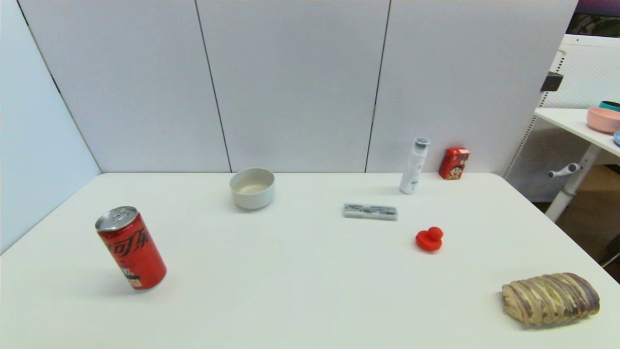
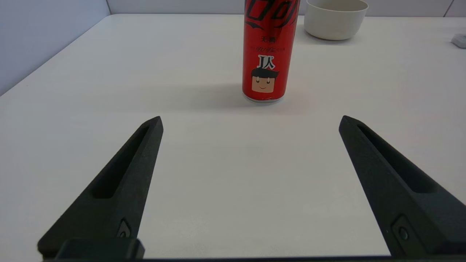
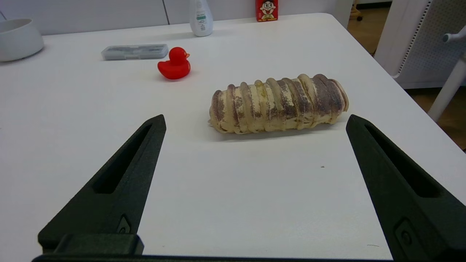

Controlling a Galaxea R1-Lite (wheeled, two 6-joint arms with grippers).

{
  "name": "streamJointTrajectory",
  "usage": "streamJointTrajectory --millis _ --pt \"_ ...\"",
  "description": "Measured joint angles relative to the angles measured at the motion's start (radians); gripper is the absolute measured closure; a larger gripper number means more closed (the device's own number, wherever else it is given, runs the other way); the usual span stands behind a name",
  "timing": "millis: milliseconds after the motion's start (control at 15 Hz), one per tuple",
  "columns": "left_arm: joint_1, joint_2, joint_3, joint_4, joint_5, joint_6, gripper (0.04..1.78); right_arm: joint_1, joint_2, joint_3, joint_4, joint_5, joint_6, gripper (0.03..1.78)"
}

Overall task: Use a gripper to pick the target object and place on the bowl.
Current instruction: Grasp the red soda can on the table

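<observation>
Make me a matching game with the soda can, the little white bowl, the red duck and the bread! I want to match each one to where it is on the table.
Things:
1. soda can
2. white bowl
3. red duck
4. bread

Places:
A. near right corner of the table
B. near left, standing upright
C. far side, left of the middle
D. right of the middle, near a grey case

Pairs: 1-B, 2-C, 3-D, 4-A
</observation>
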Motion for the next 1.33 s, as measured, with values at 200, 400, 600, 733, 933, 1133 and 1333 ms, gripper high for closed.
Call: streamJointTrajectory --millis 200,400,600,733,933,1133,1333 --pt "0.0 0.0 0.0 0.0 0.0 0.0 0.11 0.0 0.0 0.0 0.0 0.0 0.0 0.1" --pt "0.0 0.0 0.0 0.0 0.0 0.001 0.11 0.0 0.0 0.0 0.0 0.0 0.0 0.1" --pt "0.0 0.0 0.0 0.0 0.0 0.0 0.11 0.0 0.0 0.0 0.0 0.0 0.0 0.1" --pt "0.0 0.0 0.0 0.0 0.01 -0.006 0.11 0.0 0.0 0.0 0.0 0.0 0.0 0.1" --pt "0.0 0.004 0.0 0.001 0.023 -0.037 0.11 0.0 0.0 0.0 0.0 0.0 0.0 0.1" --pt "-0.002 0.086 -0.047 0.003 0.004 -0.034 0.11 0.0 0.0 0.0 0.0 0.0 0.0 0.1" --pt "-0.05 0.274 -0.137 -0.031 -0.027 -0.031 0.11 0.0 0.0 0.0 0.0 0.0 0.0 0.1"
